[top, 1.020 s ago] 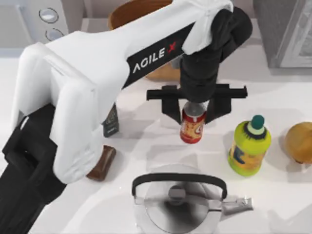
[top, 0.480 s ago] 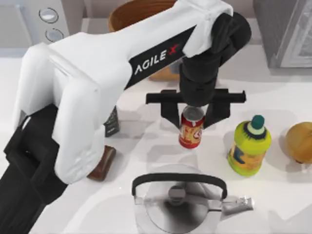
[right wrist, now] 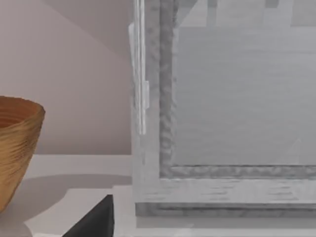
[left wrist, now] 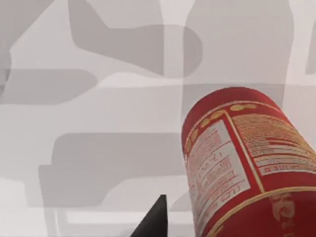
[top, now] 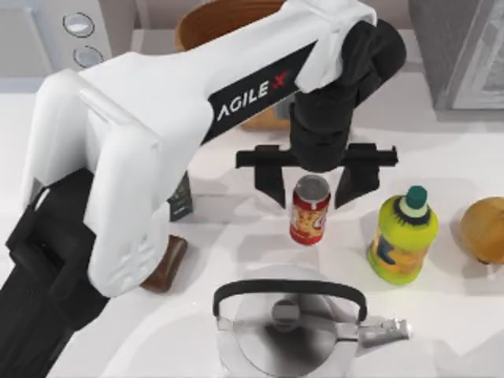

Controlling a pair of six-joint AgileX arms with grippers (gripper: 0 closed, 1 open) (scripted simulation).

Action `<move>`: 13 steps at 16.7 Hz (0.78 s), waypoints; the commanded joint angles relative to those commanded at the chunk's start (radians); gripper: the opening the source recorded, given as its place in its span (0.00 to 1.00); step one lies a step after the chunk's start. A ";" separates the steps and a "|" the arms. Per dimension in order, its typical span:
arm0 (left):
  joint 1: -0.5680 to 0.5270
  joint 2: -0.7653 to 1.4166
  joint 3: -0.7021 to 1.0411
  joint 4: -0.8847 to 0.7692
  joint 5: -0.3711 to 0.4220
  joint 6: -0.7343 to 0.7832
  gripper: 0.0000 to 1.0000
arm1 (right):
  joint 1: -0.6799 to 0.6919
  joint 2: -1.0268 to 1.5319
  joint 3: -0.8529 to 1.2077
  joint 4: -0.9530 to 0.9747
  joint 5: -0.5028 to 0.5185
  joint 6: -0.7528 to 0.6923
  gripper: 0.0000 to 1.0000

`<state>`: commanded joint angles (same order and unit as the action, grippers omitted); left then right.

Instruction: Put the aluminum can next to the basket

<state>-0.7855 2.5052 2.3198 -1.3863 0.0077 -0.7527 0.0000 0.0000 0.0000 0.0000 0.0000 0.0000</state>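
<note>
1. Fingers of my left gripper [top: 309, 187] stand spread wide on either side of the small red aluminum can with a silver top and cream-yellow label [top: 309, 211], clear of its sides.
2. The can stands upright on the white table [top: 236, 244], just in front of the large tan-brown woven wicker basket [top: 206, 22] at the back.
3. A yellow-green bottle with a green cap [top: 402, 235] stands to the can's right, and a silver kettle with a black handle [top: 291, 327] sits in front of it.
4. From my left wrist, the can [left wrist: 242, 163] looms close.
5. From my right wrist, I cannot tell how my right gripper's jaws stand; the basket [right wrist: 17, 148] sits beside a grey framed glass panel [right wrist: 227, 108].
</note>
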 joint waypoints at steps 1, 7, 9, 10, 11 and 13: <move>0.000 0.000 0.000 0.000 0.000 0.000 0.98 | 0.000 0.000 0.000 0.000 0.000 0.000 1.00; 0.000 0.000 0.000 0.000 0.000 0.000 1.00 | 0.000 0.000 0.000 0.000 0.000 0.000 1.00; 0.000 0.000 0.000 0.000 0.000 0.000 1.00 | 0.000 0.000 0.000 0.000 0.000 0.000 1.00; 0.001 0.000 0.000 0.000 0.000 0.000 1.00 | 0.000 0.000 0.000 0.000 0.000 0.000 1.00; 0.004 0.001 0.003 -0.003 0.000 -0.001 1.00 | 0.000 0.000 0.000 0.000 0.000 0.000 1.00; 0.015 0.008 0.039 -0.033 -0.003 -0.004 1.00 | 0.000 0.000 0.000 0.000 0.000 0.000 1.00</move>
<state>-0.7705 2.5134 2.3588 -1.4190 0.0048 -0.7563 0.0000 0.0000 0.0000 0.0000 0.0000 0.0000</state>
